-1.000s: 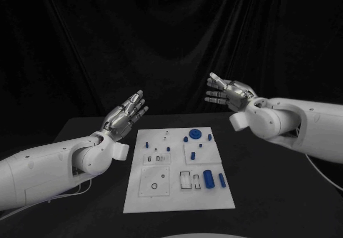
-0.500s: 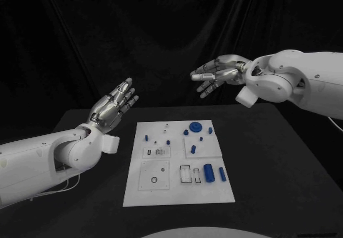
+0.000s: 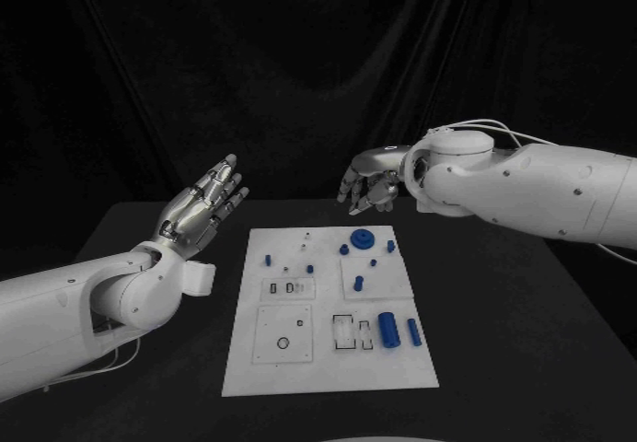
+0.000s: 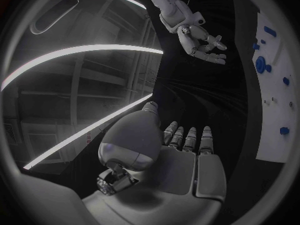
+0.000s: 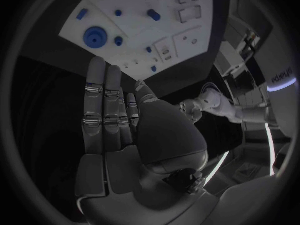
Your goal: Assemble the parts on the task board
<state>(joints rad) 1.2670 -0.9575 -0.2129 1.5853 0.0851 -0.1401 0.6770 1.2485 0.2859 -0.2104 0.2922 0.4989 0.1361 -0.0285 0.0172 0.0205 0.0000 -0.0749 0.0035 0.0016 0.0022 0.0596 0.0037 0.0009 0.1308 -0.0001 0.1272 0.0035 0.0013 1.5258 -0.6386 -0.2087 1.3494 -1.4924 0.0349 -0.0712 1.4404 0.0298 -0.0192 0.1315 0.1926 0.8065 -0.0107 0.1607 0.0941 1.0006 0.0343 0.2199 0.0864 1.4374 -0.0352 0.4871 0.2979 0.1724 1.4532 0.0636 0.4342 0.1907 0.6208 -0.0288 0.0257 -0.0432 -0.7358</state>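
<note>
We found both hands up in the air and holding nothing. The left hand was raised beside the board's left far corner, flat with its fingers extended and close together, palm facing inward. The right hand hung above the board's far edge, fingers pointing down and loosely apart, nothing between them; the right wrist view looked past those fingers at the board below. The board lay in the middle of the tabletop, well clear of both hands. We judged that the task was at its start: no part was yet picked up, and the right hand seemed to be the one placed to reach first. The next move, as we read it, called for lowering that hand onto one of the parts near the far edge, perhaps the disc, and closing on it without knocking the small pegs just beside it. Counting the blue parts in the head view, we made out one round disc near the far edge, one thick cylinder and one thinner one side by side near the right edge toward the near end, and about six small pegs scattered over the far half; those were too small for us to be sure of the count. We also saw a black ring on the near left panel and some outlined recesses beside the cylinders.
</note>
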